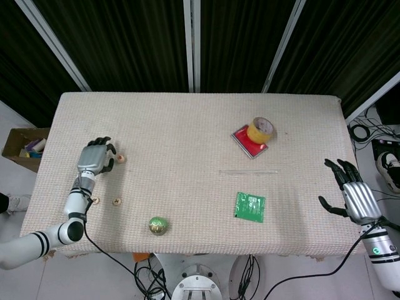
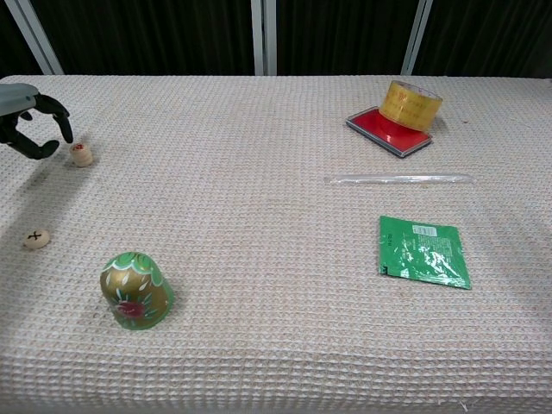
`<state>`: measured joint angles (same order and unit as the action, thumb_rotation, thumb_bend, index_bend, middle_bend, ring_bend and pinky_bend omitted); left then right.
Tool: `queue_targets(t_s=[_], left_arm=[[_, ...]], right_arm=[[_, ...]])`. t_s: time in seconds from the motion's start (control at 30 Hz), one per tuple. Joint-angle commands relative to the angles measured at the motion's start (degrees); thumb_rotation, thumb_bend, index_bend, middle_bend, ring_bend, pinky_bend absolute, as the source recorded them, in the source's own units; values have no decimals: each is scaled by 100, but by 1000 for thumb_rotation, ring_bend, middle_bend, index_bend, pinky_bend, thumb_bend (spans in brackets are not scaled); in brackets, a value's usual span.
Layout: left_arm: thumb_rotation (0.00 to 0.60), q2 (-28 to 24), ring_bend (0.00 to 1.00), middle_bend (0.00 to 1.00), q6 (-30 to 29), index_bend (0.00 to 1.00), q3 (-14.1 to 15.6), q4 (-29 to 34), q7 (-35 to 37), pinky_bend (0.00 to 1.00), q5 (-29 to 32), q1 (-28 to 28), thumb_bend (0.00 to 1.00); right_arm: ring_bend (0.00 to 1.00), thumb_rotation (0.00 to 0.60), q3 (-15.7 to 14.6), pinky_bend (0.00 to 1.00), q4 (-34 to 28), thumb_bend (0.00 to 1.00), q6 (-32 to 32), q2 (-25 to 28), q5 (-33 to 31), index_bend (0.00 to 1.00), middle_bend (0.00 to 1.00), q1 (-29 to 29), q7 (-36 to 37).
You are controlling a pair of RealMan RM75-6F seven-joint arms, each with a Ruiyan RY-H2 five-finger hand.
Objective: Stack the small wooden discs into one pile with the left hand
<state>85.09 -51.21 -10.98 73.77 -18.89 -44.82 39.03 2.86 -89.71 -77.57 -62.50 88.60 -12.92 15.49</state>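
A small stack of wooden discs, the top one with a red mark, stands on the woven tablecloth just right of my left hand (image 1: 95, 157). In the chest view that stack (image 2: 81, 153) sits a short gap from the curved fingertips of the left hand (image 2: 26, 119), and nothing is between the fingers. Another disc (image 1: 116, 201) with a black mark lies nearer the front edge, seen too in the chest view (image 2: 36, 238). One more disc (image 1: 95, 200) lies beside my left forearm. My right hand (image 1: 351, 192) hovers at the table's right edge, fingers spread and empty.
A green and gold painted dome (image 2: 136, 291) stands near the front left. A green packet (image 2: 423, 251), a clear thin rod (image 2: 398, 179) and a yellow tape roll (image 2: 410, 104) on a red flat box (image 2: 386, 134) occupy the right half. A cardboard box (image 1: 22, 145) sits off the table's left side.
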Motion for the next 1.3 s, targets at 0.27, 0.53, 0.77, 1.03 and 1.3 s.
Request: queue_targets(t_s=[0.27,0.53,0.77,1.03,1.3], left_arm=[[600,-738,82,103,-826,382,302,925,422,145,-968,-636,260],[600,-1160,82,110,-1362,409,1007,1479,638,145,-1787,-1367,218],[600,-1113,82,111,-1490,411,1322,1608,913,144,-2241,-1724,332],[600,-833,82,111,-1337,412,1329,1321,973,144,-2233,-1853,353],[600,-723,82,111,-1319,426,1261,1201,910,144,-2203,-1945,355]], right_arm=[[0,600,19,0,-32,257,-52,75,47,0,164,-5,-23],[0,600,32,0,-156,256,-82,163,121,0,164,-32,-124],[0,600,27,0,-233,257,-37,163,146,0,164,-71,-212],[0,600,26,0,-275,257,-52,169,155,0,164,-76,-242],[0,600,16,0,-258,257,-57,161,134,0,164,-61,-222]])
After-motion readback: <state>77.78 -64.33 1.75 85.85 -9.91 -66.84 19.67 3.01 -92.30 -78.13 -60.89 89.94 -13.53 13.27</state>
